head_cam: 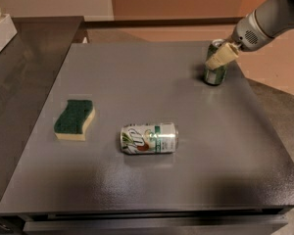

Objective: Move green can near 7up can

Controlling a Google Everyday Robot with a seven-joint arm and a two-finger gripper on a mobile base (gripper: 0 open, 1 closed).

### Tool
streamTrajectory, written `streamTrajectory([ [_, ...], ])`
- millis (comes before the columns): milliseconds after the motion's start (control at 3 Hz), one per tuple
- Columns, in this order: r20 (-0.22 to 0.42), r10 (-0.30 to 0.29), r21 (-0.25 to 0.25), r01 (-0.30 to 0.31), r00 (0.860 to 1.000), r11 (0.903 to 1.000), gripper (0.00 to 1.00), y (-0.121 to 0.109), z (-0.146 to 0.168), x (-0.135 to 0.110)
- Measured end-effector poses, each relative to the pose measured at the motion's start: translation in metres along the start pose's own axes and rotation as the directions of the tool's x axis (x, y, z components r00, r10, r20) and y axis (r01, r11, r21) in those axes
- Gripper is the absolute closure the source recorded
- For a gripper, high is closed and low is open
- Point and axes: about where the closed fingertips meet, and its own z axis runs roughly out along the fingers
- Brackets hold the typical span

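The green can (214, 73) stands upright on the grey table (137, 82), near its far right corner. My gripper (221, 57) comes in from the upper right and sits at the can's upper half, covering part of it. The 7up can (148, 138) lies on its side in the middle of the table towards the front, well apart from the green can.
A green and yellow sponge (74, 120) lies at the table's left. A dark counter (19, 82) adjoins the left side, with a white object (0, 28) at its far left. The table's right edge runs close to the green can.
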Motion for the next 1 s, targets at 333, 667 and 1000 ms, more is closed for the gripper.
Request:
streamTrajectory([
  [333, 0.049, -0.067, -0.046, 0.07, 0.997, 0.9965, 0.95, 0.02, -0.017, -0.016],
  [667, 0.113, -0.145, -0.111, 0.158, 0.983, 0.9812, 1.0, 0.049, -0.037, -0.028],
  [1000, 0.157, -0.225, -0.177, 0.252, 0.962, 0.9516, 1.0, 0.086, -0.06, -0.024],
])
